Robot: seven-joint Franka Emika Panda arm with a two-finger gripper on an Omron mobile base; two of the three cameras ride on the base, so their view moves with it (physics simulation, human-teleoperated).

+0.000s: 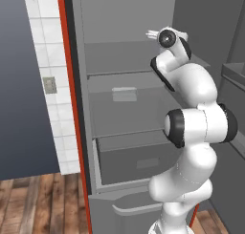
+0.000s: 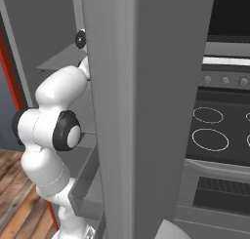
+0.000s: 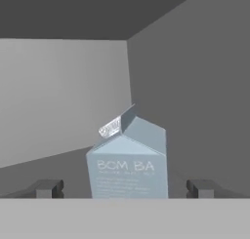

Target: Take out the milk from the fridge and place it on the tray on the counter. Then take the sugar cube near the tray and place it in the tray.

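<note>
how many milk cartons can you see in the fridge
1. The milk stands upright in the fridge, centred between the open gripper's fingertips. The arm may hide others in the base views.

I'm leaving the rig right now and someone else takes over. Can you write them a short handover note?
Gripper: open, empty, reaching into the fridge, one finger on each side of the milk.
Milk: upright on a fridge shelf, near the back corner, not yet gripped.
Done: fridge open, arm lined up on the carton.
Left: close on the milk, lift it out, set it on the tray on the counter; then put the sugar cube in the tray.
</note>
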